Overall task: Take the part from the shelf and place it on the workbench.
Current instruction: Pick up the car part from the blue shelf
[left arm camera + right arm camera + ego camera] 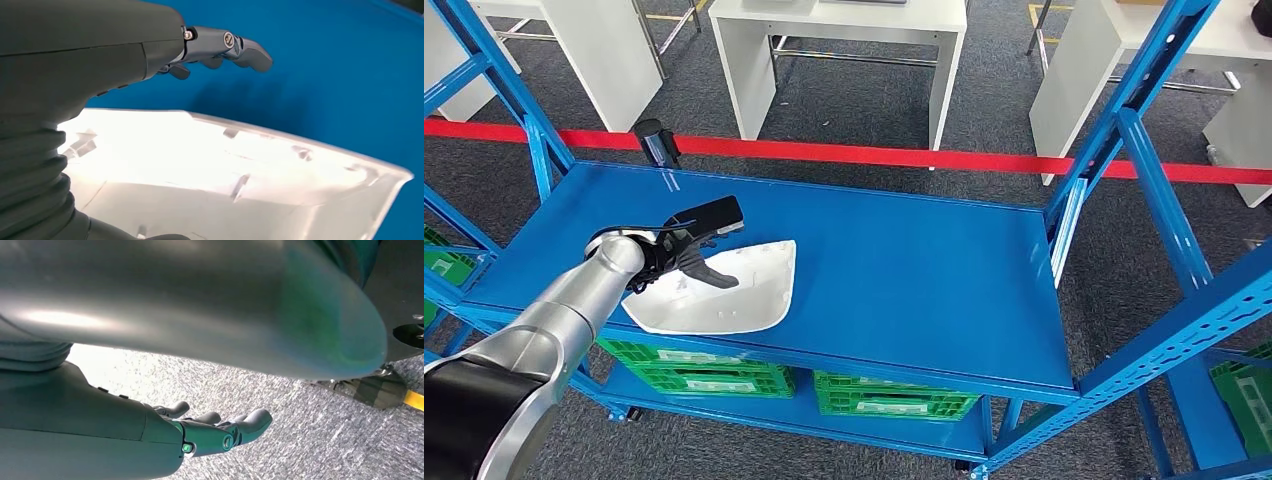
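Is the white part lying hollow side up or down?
Hollow side up: the white part shows inner ribs and clips, lying on the blue shelf.

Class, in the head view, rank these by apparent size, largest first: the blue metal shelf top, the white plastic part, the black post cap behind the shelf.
1. Blue metal shelf top
2. White plastic part
3. Black post cap, though it stands farther from the camera.

A workshop or factory test area: blue steel shelf (pixel 904 270) racking, green plastic crates (pixel 894 395) beneath, grey carpet, red barrier tape (pixel 874 154), plain white workbenches (pixel 844 30) behind.
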Tool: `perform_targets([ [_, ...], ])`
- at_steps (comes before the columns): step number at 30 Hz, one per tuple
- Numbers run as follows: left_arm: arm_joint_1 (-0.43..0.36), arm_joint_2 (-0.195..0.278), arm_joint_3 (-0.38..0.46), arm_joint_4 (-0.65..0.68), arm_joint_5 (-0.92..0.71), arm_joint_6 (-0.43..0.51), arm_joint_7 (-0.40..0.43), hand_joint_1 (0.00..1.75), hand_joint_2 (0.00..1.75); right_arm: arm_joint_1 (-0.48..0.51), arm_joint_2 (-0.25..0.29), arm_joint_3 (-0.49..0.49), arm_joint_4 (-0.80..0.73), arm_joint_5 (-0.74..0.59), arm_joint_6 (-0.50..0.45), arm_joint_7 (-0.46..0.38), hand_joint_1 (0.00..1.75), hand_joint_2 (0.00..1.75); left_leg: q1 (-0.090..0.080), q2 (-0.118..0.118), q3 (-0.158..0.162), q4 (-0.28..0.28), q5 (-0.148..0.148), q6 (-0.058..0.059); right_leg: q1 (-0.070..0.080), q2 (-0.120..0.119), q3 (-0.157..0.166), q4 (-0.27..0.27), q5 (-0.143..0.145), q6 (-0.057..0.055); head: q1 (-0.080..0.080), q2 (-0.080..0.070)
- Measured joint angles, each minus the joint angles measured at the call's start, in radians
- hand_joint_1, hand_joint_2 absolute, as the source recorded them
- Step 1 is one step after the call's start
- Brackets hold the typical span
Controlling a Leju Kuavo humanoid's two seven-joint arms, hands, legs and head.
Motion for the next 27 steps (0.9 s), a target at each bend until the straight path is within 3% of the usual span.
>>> perform_targets([
  [27, -0.065, 0.026, -0.064, 0.020, -0.031, -0.087, 0.051, 0.00, 1.75, 0.003, 0.000, 0.000, 0.000, 0.003, 0.008, -0.007, 0.00, 0.00, 0.000, 0.000, 0.000, 0.000, 0.000, 0.000, 0.000, 0.000, 0.000, 0.000, 0.000, 0.000, 0.000, 0.000],
])
